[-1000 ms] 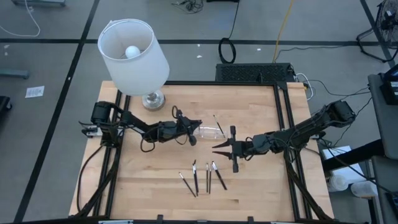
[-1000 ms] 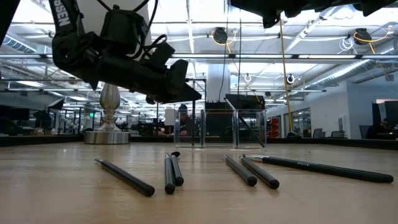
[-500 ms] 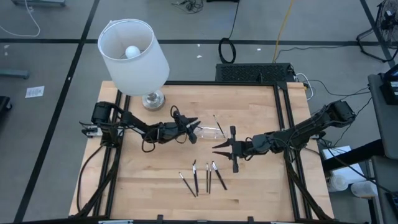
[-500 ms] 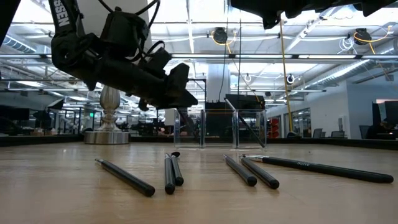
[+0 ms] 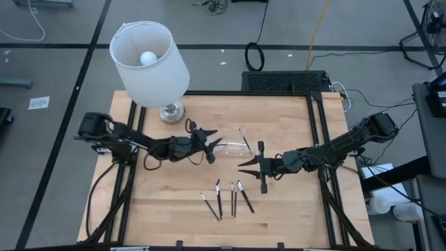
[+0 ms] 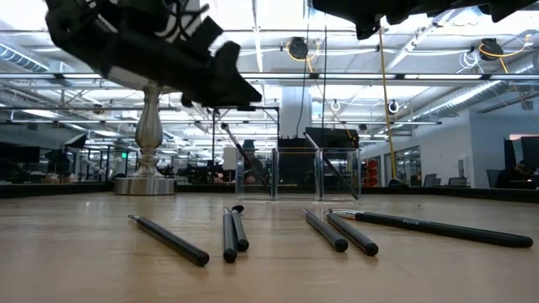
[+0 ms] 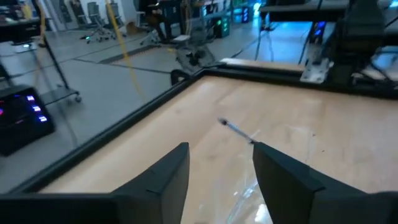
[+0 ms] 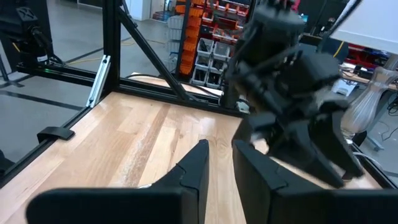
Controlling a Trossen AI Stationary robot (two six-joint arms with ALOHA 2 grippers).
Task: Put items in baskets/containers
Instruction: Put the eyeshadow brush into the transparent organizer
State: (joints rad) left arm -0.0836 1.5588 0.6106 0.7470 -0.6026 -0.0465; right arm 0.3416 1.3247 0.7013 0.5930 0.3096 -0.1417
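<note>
The clear tray stands on the table's middle. Two thin dark sticks lean inside it: one at its left end, one at its right end, tips above the rim. Several more sticks lie flat nearer the front edge. My left gripper hovers open just left of the tray, above the table, holding nothing. My right gripper waits right of the tray, its fingers slightly apart and empty.
A white lamp on a metal foot stands at the far left corner. A black frame borders the table's sides. Bare wood lies along the near left and near right of the table.
My left gripper has opened, risen and drawn back a little toward the table's left edge. A stick now shows leaning in the tray's left end where the gripper was. The right arm has kept still.
</note>
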